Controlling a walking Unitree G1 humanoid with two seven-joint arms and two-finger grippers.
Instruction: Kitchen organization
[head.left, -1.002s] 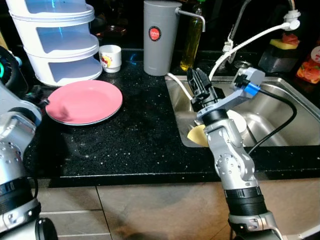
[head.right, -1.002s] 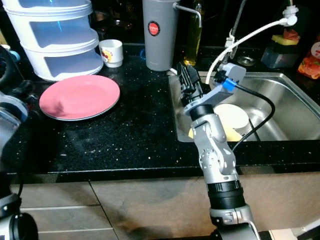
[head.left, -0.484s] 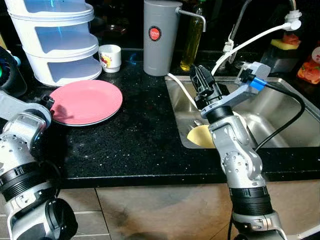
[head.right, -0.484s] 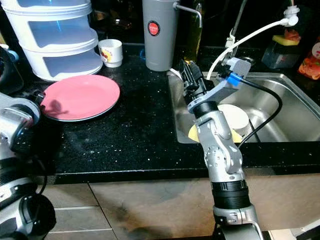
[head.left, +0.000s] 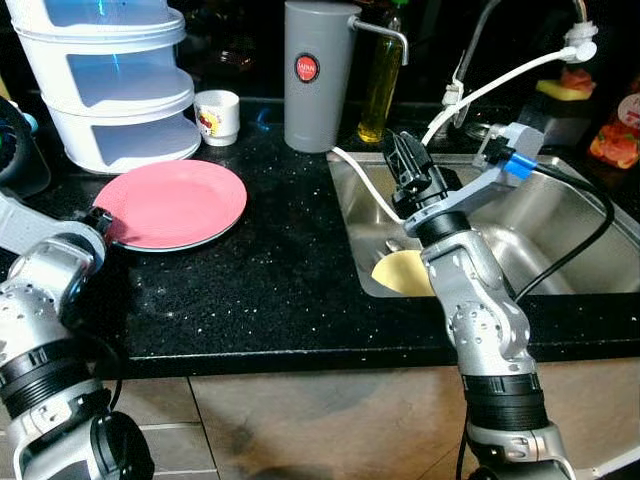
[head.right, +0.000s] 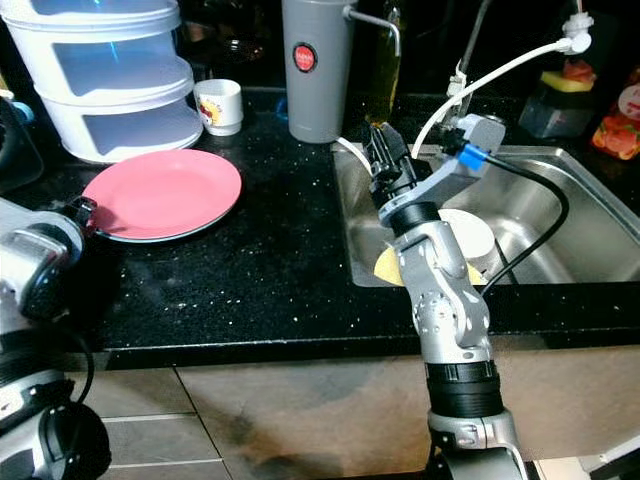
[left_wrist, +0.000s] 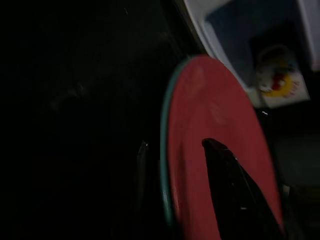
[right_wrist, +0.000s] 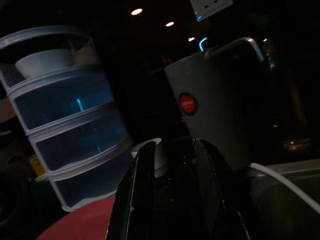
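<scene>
- Left eye view: a round pink plate (head.left: 172, 203) lies flat on the black speckled tabletop (head.left: 270, 280), towards its left edge, in front of a white three-tier storage container with translucent blue fronts (head.left: 110, 85).
- Left hand (head.left: 97, 222) is at the plate's near-left rim. In the left wrist view one black finger (left_wrist: 235, 195) lies over the plate's pink face and the other shows as a thin dark shape beyond the greenish rim, so the hand is spread astride the rim; whether it is pressing on the plate I cannot tell.
- A small white cup with a red and yellow print (head.left: 218, 116) stands just right of the container, near the tabletop's back edge.
- A tall grey cylindrical dispenser with a round red badge (head.left: 309, 75) stands further right along the back edge, with a bottle of yellow liquid (head.left: 381, 90) behind it on the sink side.
- Right hand (head.left: 407, 170) is raised over the left rim of the stainless steel sink (head.left: 560, 240), grasping nothing; in the right wrist view its two black fingers (right_wrist: 141, 190) stand slightly apart and point towards the dispenser and container.
- Inside the sink, a pale yellow round dish (head.left: 398, 272) lies against the near-left corner, partly behind the right arm, and a white dish (head.right: 470, 236) lies just beside it.
- A white hose (head.left: 500, 75) arcs from the tap over the sink.
</scene>
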